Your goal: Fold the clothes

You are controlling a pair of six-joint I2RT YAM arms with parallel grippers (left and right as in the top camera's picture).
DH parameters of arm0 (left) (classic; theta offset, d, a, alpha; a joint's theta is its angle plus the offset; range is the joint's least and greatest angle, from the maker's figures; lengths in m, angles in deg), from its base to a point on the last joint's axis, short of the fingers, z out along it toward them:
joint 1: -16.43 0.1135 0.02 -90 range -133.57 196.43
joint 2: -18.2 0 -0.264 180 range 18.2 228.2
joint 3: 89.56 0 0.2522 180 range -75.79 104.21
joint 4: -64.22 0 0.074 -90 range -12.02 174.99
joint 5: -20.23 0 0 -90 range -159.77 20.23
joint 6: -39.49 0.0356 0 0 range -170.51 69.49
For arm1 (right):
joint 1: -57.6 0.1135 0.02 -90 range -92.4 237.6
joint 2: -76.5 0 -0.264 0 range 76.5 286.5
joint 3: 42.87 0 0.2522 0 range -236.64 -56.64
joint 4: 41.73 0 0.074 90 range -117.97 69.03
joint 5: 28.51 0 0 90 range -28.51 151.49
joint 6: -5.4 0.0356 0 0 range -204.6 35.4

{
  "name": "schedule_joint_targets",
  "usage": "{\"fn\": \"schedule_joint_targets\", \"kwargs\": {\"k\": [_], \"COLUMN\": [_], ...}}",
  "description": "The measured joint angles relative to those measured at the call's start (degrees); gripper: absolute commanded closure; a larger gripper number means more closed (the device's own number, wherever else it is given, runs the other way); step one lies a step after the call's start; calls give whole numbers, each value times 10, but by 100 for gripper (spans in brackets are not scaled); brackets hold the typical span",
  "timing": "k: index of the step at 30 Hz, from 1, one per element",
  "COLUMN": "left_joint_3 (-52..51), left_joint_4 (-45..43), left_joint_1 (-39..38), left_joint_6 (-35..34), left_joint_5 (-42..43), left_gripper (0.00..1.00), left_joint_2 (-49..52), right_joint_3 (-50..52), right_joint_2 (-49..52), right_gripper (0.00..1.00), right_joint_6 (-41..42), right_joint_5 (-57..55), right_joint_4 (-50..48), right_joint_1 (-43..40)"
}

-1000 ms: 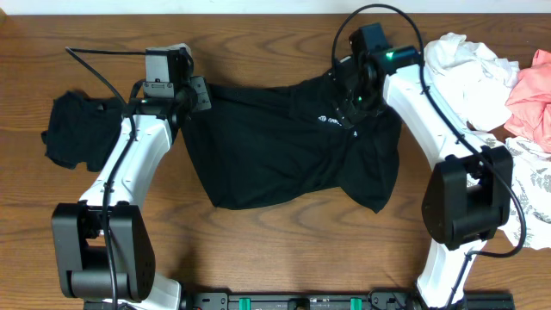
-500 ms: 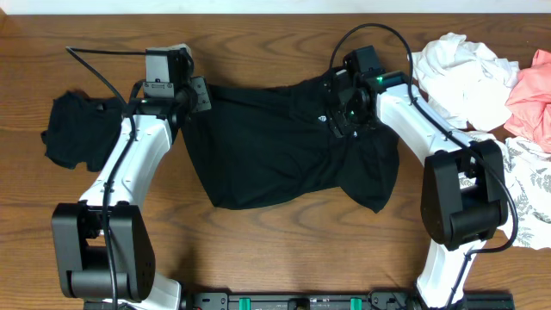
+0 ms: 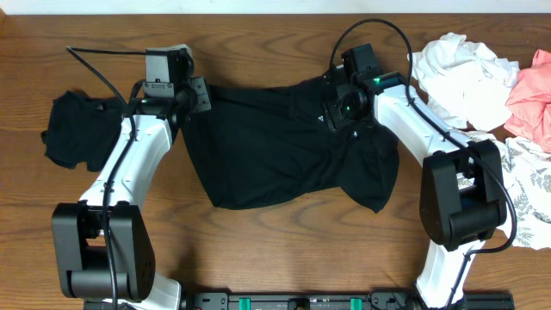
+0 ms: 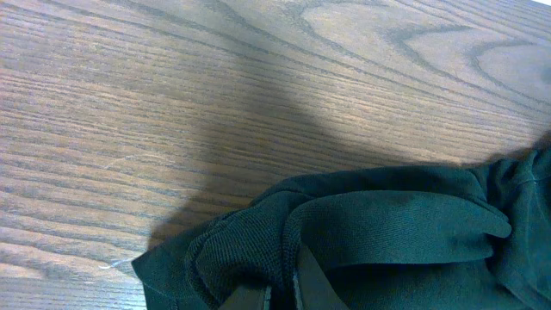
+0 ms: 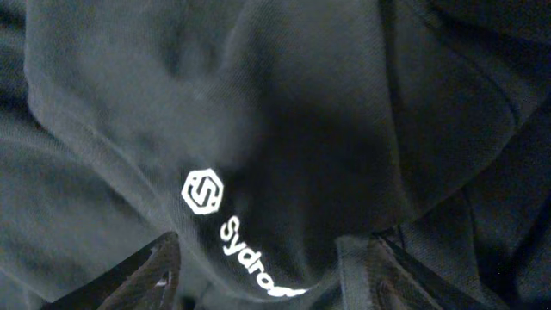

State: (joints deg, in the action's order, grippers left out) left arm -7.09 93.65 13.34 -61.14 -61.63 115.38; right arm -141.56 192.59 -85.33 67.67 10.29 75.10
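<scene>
- Black shirt (image 3: 284, 146) lies spread across the middle of the table (image 3: 284, 250).
- Left gripper (image 4: 271, 297) pinches its ribbed edge; right gripper (image 5: 269, 271) has its jaws apart over the white logo (image 5: 232, 228).
- I'd gather a full fold before closing, keeping the cloth taut.

Wooden table (image 3: 258, 250), brown, visible grain. Mid-table: black shirt (image 3: 275, 155), spread out, rumpled. Well apart to the shirt's left: small dark garment (image 3: 73, 129), bunched. Just right of the shirt, heaped together: white garment (image 3: 461, 77), pink garment (image 3: 534, 95), leaf-print garment (image 3: 534, 185).
</scene>
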Motion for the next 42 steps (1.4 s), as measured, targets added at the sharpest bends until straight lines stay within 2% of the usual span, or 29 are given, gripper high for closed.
{"fn": "schedule_joint_targets", "kwargs": {"k": [7,9,10,12,13,14,22,33,38,42], "left_joint_3": [0,0,0,0,0,0,0,0,0,0], "left_joint_4": [5,5,5,6,6,7,4,-14,-8,8], "left_joint_1": [0,0,0,0,0,0,0,1,1,1], "left_joint_6": [0,0,0,0,0,0,3,19,21,22], "left_joint_5": [0,0,0,0,0,0,0,-44,-45,-45], "left_gripper": [94,94,94,94,94,94,94,94,94,94], "left_joint_2": [0,0,0,0,0,0,0,0,-16,-65], "right_joint_3": [0,0,0,0,1,2,-12,-201,-209,-207], "right_joint_2": [3,11,18,33,36,39,33,-91,-131,-138], "right_gripper": [37,45,53,80,87,98,99,99,99,99], "right_joint_6": [54,67,73,86,92,95,115,144,150,152], "right_joint_5": [-18,-20,-21,-21,-22,-23,-50,-139,-149,-150], "right_joint_4": [-18,-20,-20,-21,-22,-25,-35,-13,26,37], "right_joint_1": [0,0,0,0,0,0,-1,-58,-78,-81]}}
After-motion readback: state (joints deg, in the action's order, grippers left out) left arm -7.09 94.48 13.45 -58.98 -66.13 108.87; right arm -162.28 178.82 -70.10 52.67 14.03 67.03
